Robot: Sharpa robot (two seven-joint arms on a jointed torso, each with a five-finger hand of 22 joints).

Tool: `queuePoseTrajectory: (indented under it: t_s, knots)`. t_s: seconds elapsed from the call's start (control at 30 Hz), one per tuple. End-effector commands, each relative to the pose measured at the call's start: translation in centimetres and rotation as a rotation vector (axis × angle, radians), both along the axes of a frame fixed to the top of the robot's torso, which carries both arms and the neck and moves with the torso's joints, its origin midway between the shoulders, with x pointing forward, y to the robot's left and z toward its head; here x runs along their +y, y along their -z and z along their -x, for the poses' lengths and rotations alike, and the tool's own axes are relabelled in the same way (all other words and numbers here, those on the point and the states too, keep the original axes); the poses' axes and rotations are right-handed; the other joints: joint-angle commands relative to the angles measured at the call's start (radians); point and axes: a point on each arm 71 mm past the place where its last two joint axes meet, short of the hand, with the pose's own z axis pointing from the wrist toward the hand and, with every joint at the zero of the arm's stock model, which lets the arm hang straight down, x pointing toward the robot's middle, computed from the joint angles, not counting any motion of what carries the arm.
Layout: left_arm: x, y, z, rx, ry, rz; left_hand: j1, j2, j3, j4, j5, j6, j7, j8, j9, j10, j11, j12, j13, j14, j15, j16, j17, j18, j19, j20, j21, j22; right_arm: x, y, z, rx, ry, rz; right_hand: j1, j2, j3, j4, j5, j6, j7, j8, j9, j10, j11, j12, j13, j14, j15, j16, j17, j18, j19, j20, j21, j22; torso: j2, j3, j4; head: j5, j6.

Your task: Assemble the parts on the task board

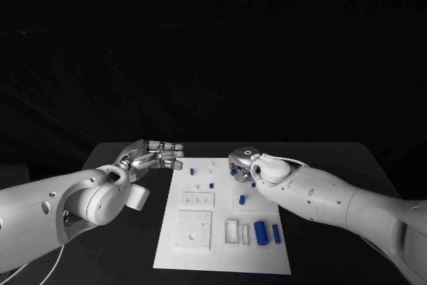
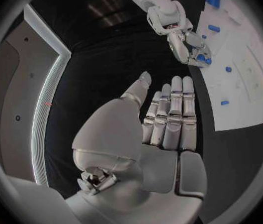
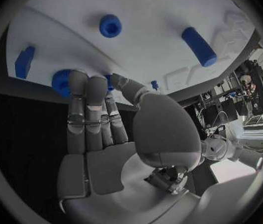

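The right hand point(image 1: 247, 163) is reaching down onto the far part of the task board point(image 1: 224, 260), and the step in hand looks like picking up one of the small blue parts there. In the right wrist view its fingertips point(image 3: 78, 79) are lying against a round blue part point(image 3: 61, 82) at the board's edge, with the thumb coming in beside them — whether the part is truly pinched or only touched I cannot tell, since the fingers are hiding most of it.

The left hand point(image 1: 153, 155) is hovering just off the board's far left corner, holding nothing, its fingers straight and close together, the thumb standing apart.

The next move, as I judge it, is calling for a firm pinch on that round part and a clean lift before carrying it to its seat.

The parts are small, smooth blue pieces: a round peg point(image 3: 110, 25) and a short cylinder point(image 3: 199, 46) are lying just beyond the right hand's fingertips, and a larger blue cylinder point(image 1: 261, 232) is lying well behind that hand, beside its forearm at the board's near end.
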Motion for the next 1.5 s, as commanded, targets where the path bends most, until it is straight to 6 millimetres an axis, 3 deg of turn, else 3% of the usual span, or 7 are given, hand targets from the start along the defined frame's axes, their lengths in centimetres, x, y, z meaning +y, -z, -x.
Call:
queuePoseTrajectory:
  t_s: [0.03,0.33,0.57,0.97,1.3,1.47,1.5]
  knots:
    - [-0.3,-0.1,0.0,-0.005,0.021,0.005,-0.009,0.004,-0.003,0.001,0.003,0.002,0.002,0.004,0.001,-0.008,-0.001,0.002,0.001,0.001,0.000,0.001,0.001,-0.003,-0.003,0.000,0.000,-0.001,0.0,0.2,0.0,0.013,0.003,0.027,-0.004,0.008,0.008,0.002,-0.013,0.010,0.000,0.005,0.002,0.013,-0.002,0.005,0.001,-0.003,-0.007,0.005,0.002,0.014,0.007,-0.004,0.005,0.005,0.002,-0.0009,0.0004,0.000,0.000]
    - [-0.3,-0.1,0.0,-0.001,0.022,0.004,-0.009,0.004,-0.003,0.001,0.003,0.002,0.002,0.004,0.001,-0.008,-0.001,0.002,0.001,0.001,0.000,0.001,0.001,-0.003,-0.003,0.000,0.000,-0.001,0.2,0.0,0.1,-0.007,0.001,0.005,-0.005,0.036,0.009,0.016,-0.059,0.072,-0.012,0.005,0.004,0.089,-0.024,0.005,0.003,-0.001,-0.020,0.006,0.003,-0.007,0.018,-0.015,0.109,0.085,0.004,-0.0020,-0.0011,0.003,0.002]
    - [-0.2,-0.1,0.0,0.003,0.022,0.002,-0.005,0.004,0.000,0.000,0.004,0.003,0.003,0.004,0.001,-0.008,-0.001,0.002,0.001,0.001,0.000,0.000,0.002,-0.003,-0.001,0.000,0.000,-0.003,0.3,-0.4,0.0,-0.057,0.019,-0.034,0.009,0.058,-0.002,0.006,-0.087,0.119,-0.022,0.006,0.008,0.137,-0.040,0.005,0.004,-0.002,-0.034,0.008,0.007,-0.022,0.022,-0.030,0.174,0.140,0.005,-0.0026,-0.0020,0.006,0.006]
    - [-0.1,0.0,-0.1,0.006,0.016,-0.002,-0.005,0.004,0.000,0.000,0.004,0.003,0.003,0.004,0.001,-0.008,-0.001,0.002,0.001,0.001,0.000,0.000,0.002,-0.003,-0.001,0.000,0.000,-0.003,2.0,-1.7,0.3,-0.132,0.026,-0.110,0.007,0.065,-0.020,-0.004,-0.093,0.147,-0.029,0.005,0.008,0.161,-0.050,0.006,0.004,-0.002,-0.045,0.007,0.012,-0.038,0.026,-0.043,0.218,0.207,0.007,-0.0029,-0.0015,0.014,0.019]
    - [-0.3,0.0,-0.3,0.008,0.017,-0.005,-0.004,0.003,0.002,-0.002,0.005,0.006,0.002,0.004,0.001,-0.008,-0.001,0.002,0.001,0.000,0.000,0.000,0.001,-0.003,-0.002,0.000,0.001,-0.004,3.7,-2.4,-0.1,-0.172,0.044,-0.130,0.009,0.062,-0.018,-0.005,-0.084,0.150,-0.029,0.005,0.007,0.162,-0.050,0.006,0.004,-0.003,-0.046,0.005,0.014,-0.042,0.039,-0.045,0.190,0.248,0.010,-0.0068,0.0020,0.011,0.028]
    - [-0.4,0.0,-0.3,0.007,0.019,-0.005,-0.003,0.004,0.004,-0.003,0.006,0.004,0.003,0.004,0.001,-0.009,-0.001,0.002,0.001,0.000,0.000,0.000,0.001,-0.003,-0.003,-0.001,0.003,-0.003,4.3,-2.8,-0.4,-0.191,0.052,-0.143,0.009,0.058,-0.011,-0.004,-0.079,0.151,-0.029,0.005,0.007,0.163,-0.050,0.006,0.004,-0.003,-0.047,0.005,0.014,-0.042,0.043,-0.046,0.182,0.260,0.011,-0.0042,-0.0012,0.013,0.032]
    - [-0.4,0.0,-0.3,0.006,0.020,-0.006,-0.003,0.004,0.004,-0.003,0.006,0.004,0.003,0.004,0.001,-0.009,-0.001,0.002,0.001,0.000,0.000,0.000,0.001,-0.003,-0.003,-0.001,0.003,-0.003,4.4,-2.8,-0.5,-0.194,0.053,-0.145,0.010,0.058,-0.012,-0.004,-0.081,0.151,-0.030,0.005,0.007,0.163,-0.050,0.006,0.004,-0.002,-0.047,0.006,0.015,-0.042,0.044,-0.045,0.180,0.265,0.012,-0.0050,-0.0005,0.014,0.033]
